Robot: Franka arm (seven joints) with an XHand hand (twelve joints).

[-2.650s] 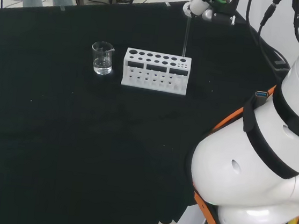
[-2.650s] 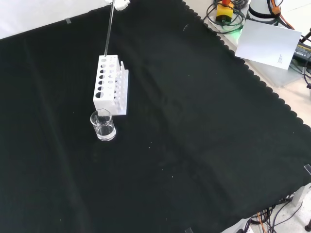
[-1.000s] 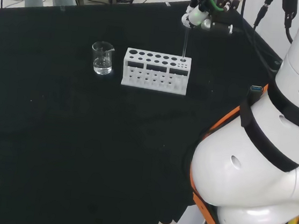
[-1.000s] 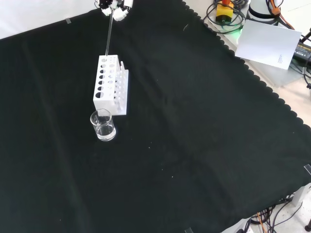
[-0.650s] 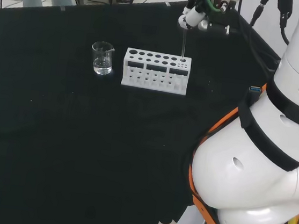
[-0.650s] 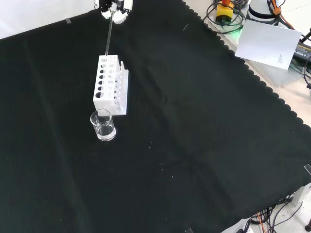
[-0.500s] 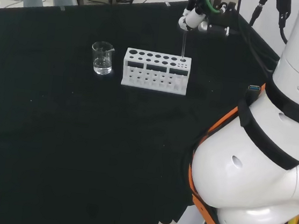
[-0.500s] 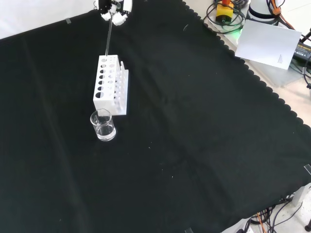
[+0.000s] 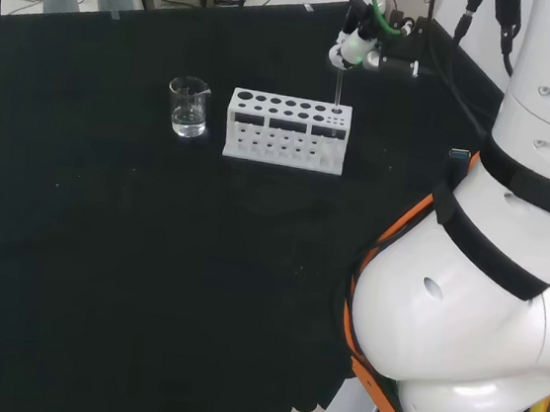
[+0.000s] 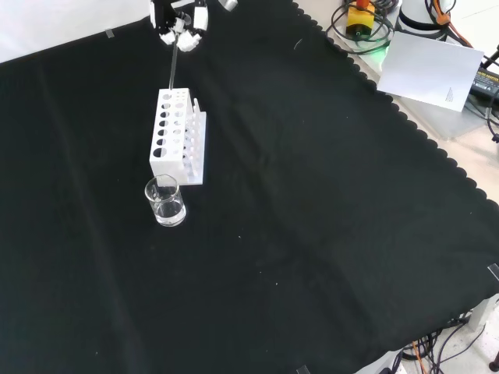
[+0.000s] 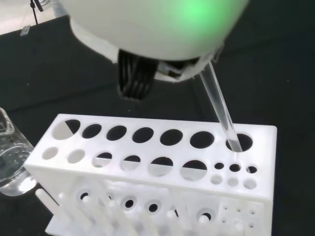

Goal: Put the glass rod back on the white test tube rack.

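Glass rod (image 11: pixel 220 107) upright in rack (image 9: pixel 286 130) end hole, fingers (image 10: pixel 192 40) pinching top.

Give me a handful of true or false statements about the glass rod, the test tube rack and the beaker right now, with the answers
1. The glass rod has its lower end in a hole at one end of the white test tube rack. True.
2. The rod lies flat on the black cloth. False: it stands nearly upright.
3. The hand holds the rod's top between its fingers. True.
4. The beaker stands on top of the rack. False: it stands on the cloth beside the rack.
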